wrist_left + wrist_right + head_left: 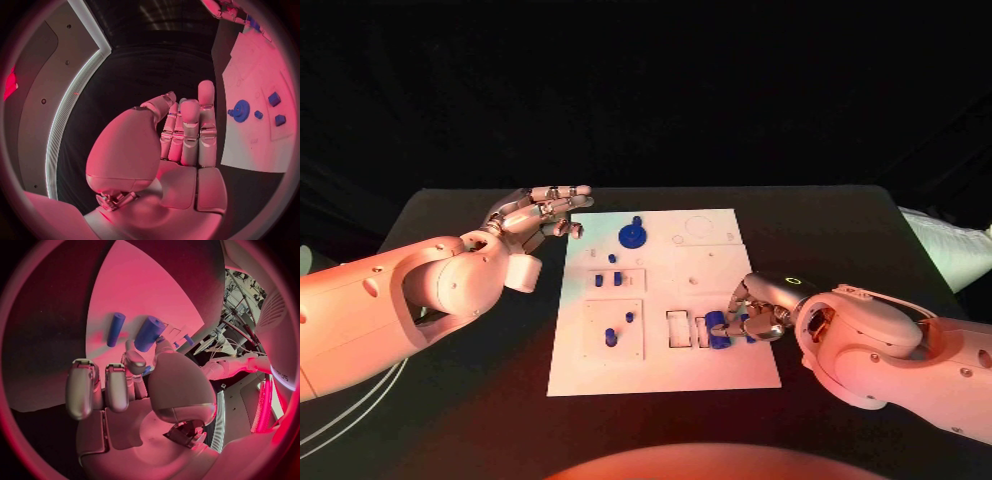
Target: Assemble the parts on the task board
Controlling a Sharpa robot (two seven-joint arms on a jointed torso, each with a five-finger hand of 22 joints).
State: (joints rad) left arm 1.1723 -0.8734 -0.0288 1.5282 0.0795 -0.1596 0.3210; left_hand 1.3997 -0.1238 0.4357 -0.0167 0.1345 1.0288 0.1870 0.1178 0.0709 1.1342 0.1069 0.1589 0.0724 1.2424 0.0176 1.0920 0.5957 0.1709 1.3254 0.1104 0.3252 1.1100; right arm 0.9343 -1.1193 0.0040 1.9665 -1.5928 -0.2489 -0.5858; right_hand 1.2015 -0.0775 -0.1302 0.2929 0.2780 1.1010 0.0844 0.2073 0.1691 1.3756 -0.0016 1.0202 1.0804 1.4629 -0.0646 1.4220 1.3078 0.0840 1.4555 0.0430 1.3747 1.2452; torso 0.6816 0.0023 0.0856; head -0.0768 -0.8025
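- My right robot hand (759, 318) sits low over the near right part of the white task board (668, 375). Its fingers (135, 361) are curled around a fat blue cylinder (149, 333).
- From the right wrist view, I judge that the thumb and a finger are pinching this cylinder at its near end. The other fingers are bent in beside it and hold nothing.
- In the head view, the cylinder (718, 329) rests right at the fingertips, by the slots in the board's near right corner. Its long side seems to run away from me, up the board, about the same way as the slots.
- A thinner blue rod (115, 329) lies on the board just beside the cylinder, on the side away from the thumb. The two run nearly the same way and do not touch.
- My left robot hand (531, 212) is up at the far left corner of the board, over the black desk (473, 400). Its fingers are straight and close together, and it holds nothing.
- A blue gear (633, 236) sits on the far part of the board, near the left robot hand. Small blue pieces (613, 334) lie in the near left area.
- The right robot hand is much nearer the cylinder, so I think this step is its job. The cylinder's tilt against the slot is what I must watch.
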